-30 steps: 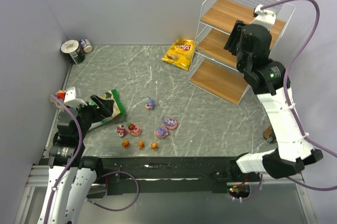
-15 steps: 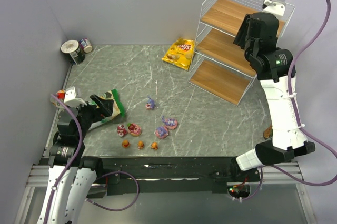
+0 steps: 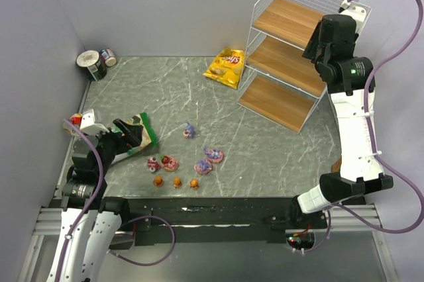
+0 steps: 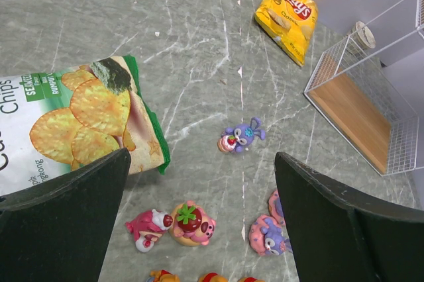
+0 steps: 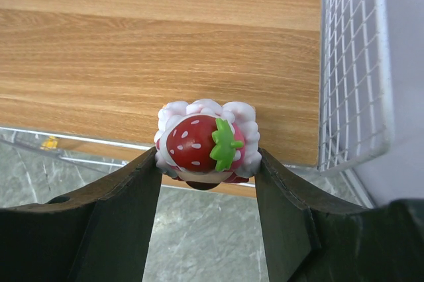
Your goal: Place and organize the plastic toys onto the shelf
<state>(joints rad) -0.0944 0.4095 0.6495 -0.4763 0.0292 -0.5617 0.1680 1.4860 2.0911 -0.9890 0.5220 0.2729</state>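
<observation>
My right gripper [image 5: 207,156] is shut on a strawberry toy [image 5: 205,141], red with a green leaf and white cream. It holds the toy over the front edge of a wooden board [image 5: 165,44] of the white wire shelf [image 3: 291,17], close to the mesh side. In the top view this gripper [image 3: 317,45] is by the top board's right end. My left gripper [image 4: 202,156] is open and empty above the table. Below it lie two pink-red toys [image 4: 191,222], a purple toy [image 4: 240,138], purple-pink toys [image 4: 267,235] and three orange toys [image 3: 177,181].
A green chip bag [image 3: 136,138] lies by my left gripper. A yellow chip bag [image 3: 226,67] lies left of the shelf's foot. Tin cans [image 3: 93,63] stand in the far left corner. Walls close the left, back and right.
My right arm has sunk a little and swung right and back with the strawberry toy, from in front of the middle board to the top board's right end. The left arm has not moved.
</observation>
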